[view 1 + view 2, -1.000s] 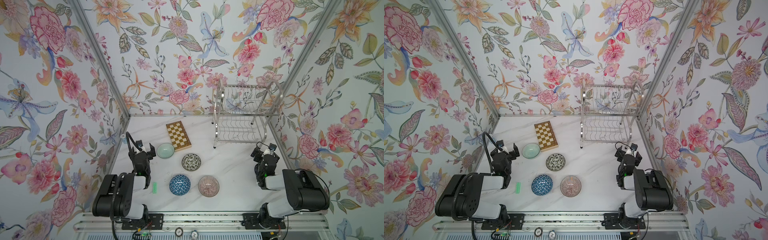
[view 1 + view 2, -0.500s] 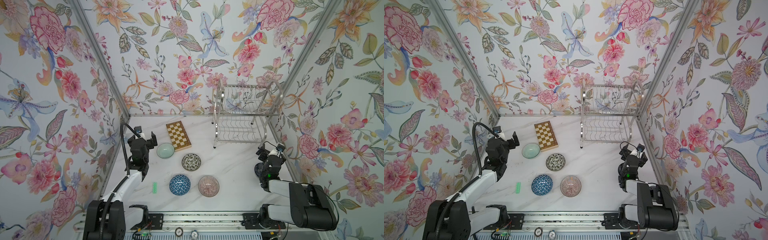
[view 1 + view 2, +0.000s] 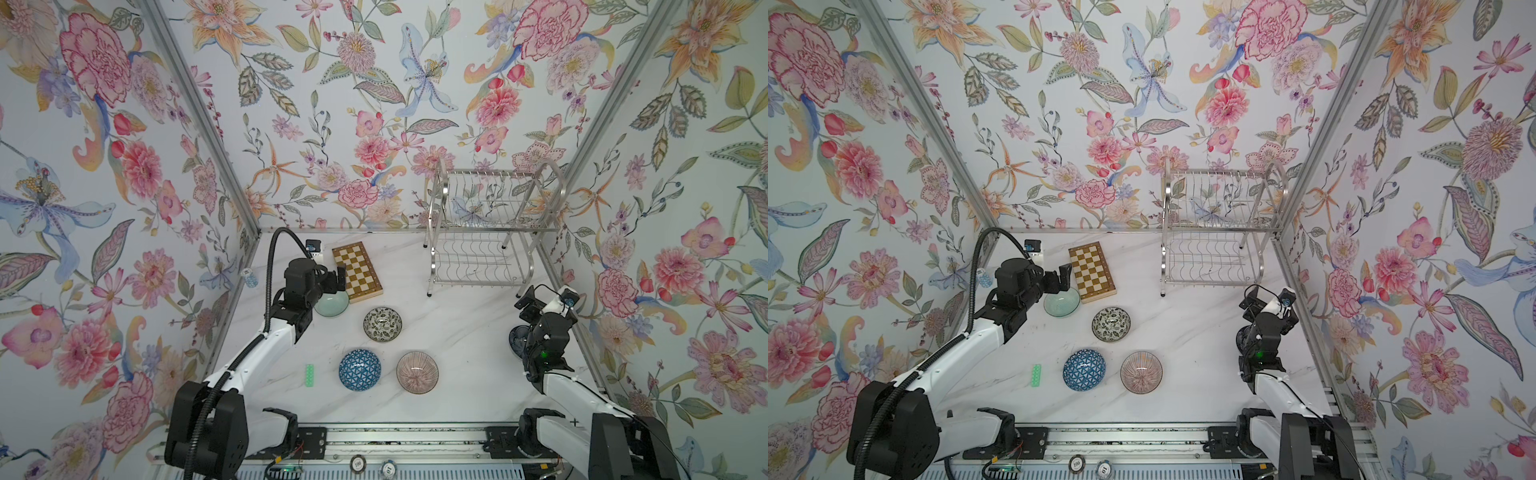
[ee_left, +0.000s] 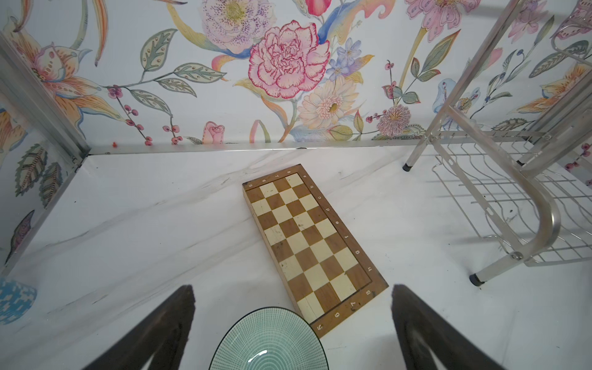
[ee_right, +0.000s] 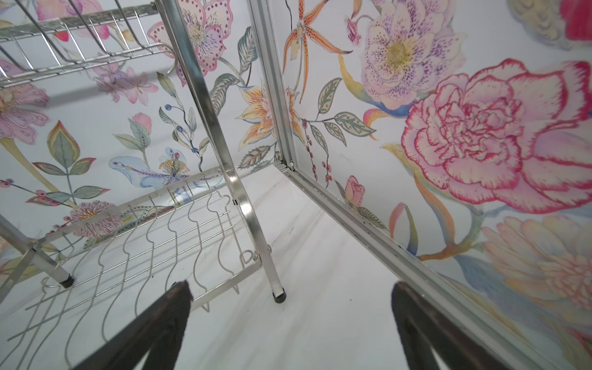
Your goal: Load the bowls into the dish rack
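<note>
The mint bowl [image 3: 334, 308] sits upright near the bench's [image 3: 457, 332] left edge, just beside the chessboard [image 3: 356, 270], pale green with fine rings inside. We judge the left gripper [image 4: 292, 288] is moving, raised near it, jaws spread wide, pointing well off straight down. The dish rack [image 3: 490, 232] stands empty in the far right corner, with the right gripper [image 5: 291, 285] near it, spread and holding nothing.
</note>
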Robot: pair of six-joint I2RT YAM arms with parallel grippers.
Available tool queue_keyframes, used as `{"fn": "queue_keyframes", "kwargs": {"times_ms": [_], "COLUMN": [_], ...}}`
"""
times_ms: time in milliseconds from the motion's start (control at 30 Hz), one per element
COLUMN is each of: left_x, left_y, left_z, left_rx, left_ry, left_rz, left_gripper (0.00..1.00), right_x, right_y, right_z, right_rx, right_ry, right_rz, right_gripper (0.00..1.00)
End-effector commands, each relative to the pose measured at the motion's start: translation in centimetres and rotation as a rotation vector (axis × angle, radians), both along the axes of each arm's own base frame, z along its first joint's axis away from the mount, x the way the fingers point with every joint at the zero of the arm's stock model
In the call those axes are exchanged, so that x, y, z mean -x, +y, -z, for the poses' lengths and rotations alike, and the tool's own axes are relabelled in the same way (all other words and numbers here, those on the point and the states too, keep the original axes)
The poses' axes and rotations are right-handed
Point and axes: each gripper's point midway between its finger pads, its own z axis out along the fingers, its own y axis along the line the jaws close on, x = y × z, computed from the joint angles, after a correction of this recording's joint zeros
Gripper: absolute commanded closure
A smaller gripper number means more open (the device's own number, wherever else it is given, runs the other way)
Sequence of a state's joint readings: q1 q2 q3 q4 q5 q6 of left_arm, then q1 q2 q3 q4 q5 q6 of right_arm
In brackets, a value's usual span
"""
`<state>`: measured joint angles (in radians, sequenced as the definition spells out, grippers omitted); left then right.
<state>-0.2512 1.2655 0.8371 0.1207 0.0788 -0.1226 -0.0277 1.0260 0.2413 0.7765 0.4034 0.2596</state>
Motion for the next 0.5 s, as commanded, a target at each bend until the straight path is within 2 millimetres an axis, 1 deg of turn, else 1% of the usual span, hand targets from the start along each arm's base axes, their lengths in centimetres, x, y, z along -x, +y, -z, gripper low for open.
{"fn": "queue_keyframes", "kwargs": {"times_ms": [0, 100, 167, 233, 300, 333, 467], "left_x": [0.9, 0.6, 0.4, 0.4, 0.6, 0.8, 1.2], "left_y": [-1.5, -2.3, -2.8, -3.5, -4.1, -4.4, -5.2], "left_z": [0.4, 0.2, 0.1, 0.1, 0.2, 0.2, 0.4], "left_rx": [0.05, 0.089, 0.113, 0.13, 0.139, 0.142, 0.128], "left_ry": [0.074, 0.071, 0.076, 0.091, 0.1, 0.104, 0.106], "left_rz": [0.067, 0.09, 0.102, 0.13, 0.148, 0.155, 0.155], "left_gripper": [0.02, 0.03, 0.01, 0.01, 0.01, 0.01, 0.01], "right_x": [-0.1, -0.2, -0.2, -0.7, -1.3, -1.7, -2.4], "right_y": [0.8, 1.0, 0.7, 1.3, 2.5, 3.4, 5.6], "right_z": [-0.6, -1.4, -1.7, -1.8, -1.8, -1.7, -1.4], "right_rx": [-0.063, -0.074, -0.089, -0.111, -0.127, -0.132, -0.156], "right_ry": [0.01, 0.017, 0.027, 0.048, 0.072, 0.088, 0.113], "right_rz": [-0.053, -0.091, -0.104, -0.168, -0.253, -0.301, -0.398], "right_gripper": [0.02, 0.06, 0.07, 0.07, 0.09, 0.1, 0.11]}}
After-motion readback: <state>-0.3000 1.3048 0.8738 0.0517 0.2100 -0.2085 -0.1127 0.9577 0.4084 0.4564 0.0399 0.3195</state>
